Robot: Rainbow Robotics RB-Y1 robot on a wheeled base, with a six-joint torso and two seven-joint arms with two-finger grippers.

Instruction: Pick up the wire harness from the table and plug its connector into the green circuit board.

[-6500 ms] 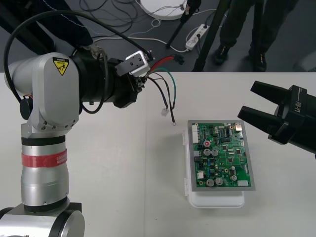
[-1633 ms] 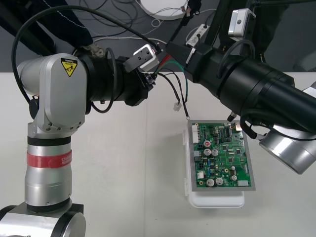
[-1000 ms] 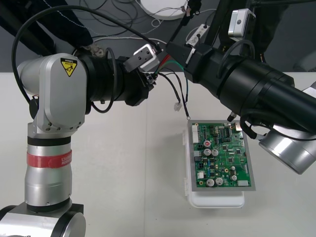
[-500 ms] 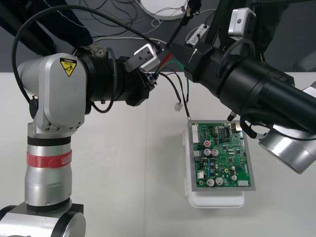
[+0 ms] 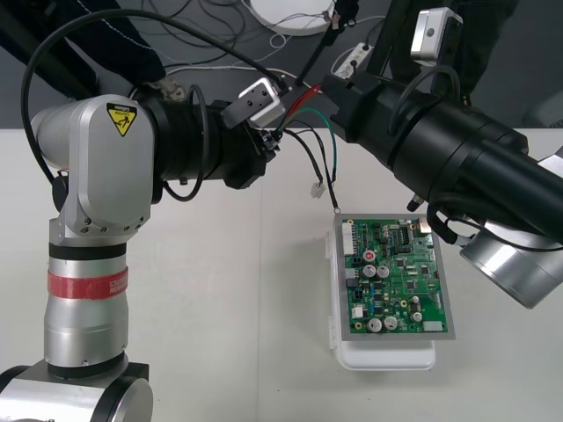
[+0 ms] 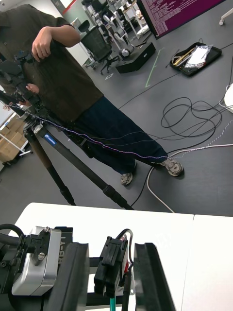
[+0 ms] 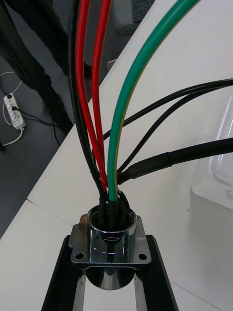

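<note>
The wire harness (image 7: pixel 115 146) hangs off the table, strung between the two grippers above the far edge. The left gripper (image 5: pixel 268 134) is clamped on the round metal socket (image 7: pixel 108 243): polished, with a square flange drilled at the corners, seated between the flat black fingers (image 7: pixel 65 272). Glossy red, green and black insulated wires rise from it in a loose fan. At the other end the right gripper (image 5: pixel 330 88) has its fingers (image 6: pixel 148 277) drawn in around the blocky black plug (image 6: pixel 110 267) – the plug stands between them, well short of the board. Thin black leads droop toward the table (image 5: pixel 229 308), ending just off the far left corner of the green circuit board (image 5: pixel 398 277). The board lies flat – dense with round capacitors and chips – on a rounded white base (image 5: pixel 387 356) whose rim shows at the near end. A wide stretch of smooth pale tabletop lies between the left arm and the board's left edge
</note>
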